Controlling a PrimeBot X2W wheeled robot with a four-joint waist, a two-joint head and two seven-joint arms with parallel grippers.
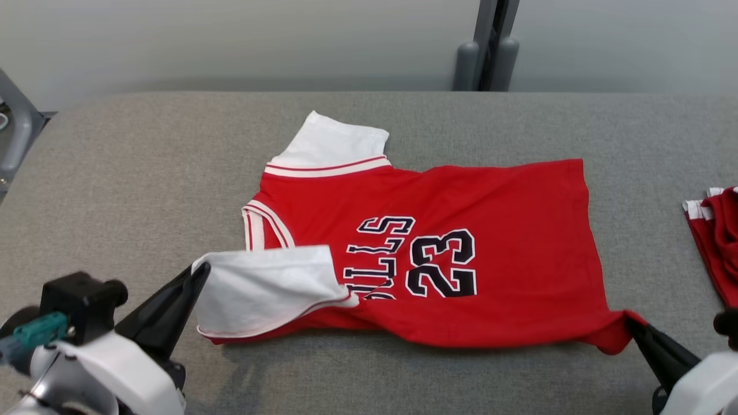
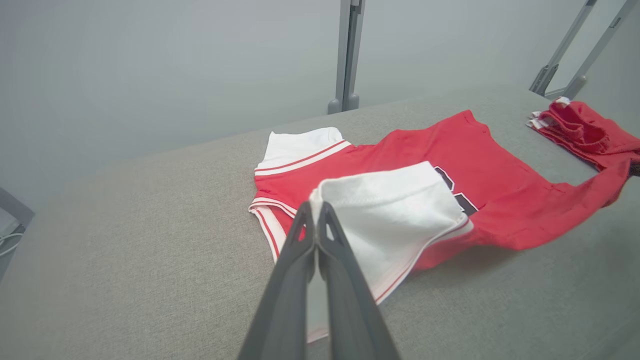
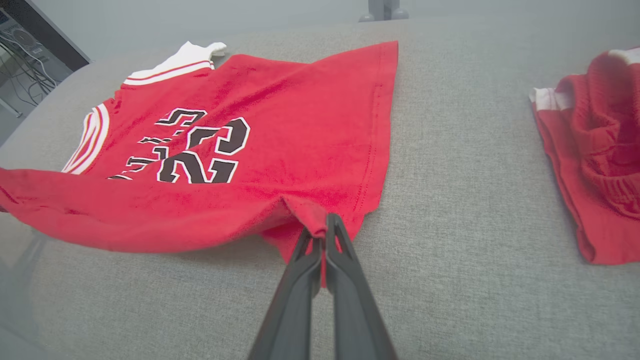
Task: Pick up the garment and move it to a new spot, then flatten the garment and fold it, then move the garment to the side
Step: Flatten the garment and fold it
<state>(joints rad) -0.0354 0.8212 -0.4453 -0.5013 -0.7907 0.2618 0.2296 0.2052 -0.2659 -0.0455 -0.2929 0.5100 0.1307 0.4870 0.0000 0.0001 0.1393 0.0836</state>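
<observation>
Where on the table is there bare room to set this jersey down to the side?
Widest bare patch: left part of the table, from the jersey collar out to the left edge. A bare band also runs behind the jersey to the back edge. The right is crowded: a second red garment lies there, leaving a narrow strip beside the hem.

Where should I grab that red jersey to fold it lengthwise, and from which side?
Take the jersey by its near edge, from the robot's side: the white sleeve at one end, the hem corner at the other. It lies sideways, so that edge faces both arms. The left end effector and right end effector are shut there.
</observation>
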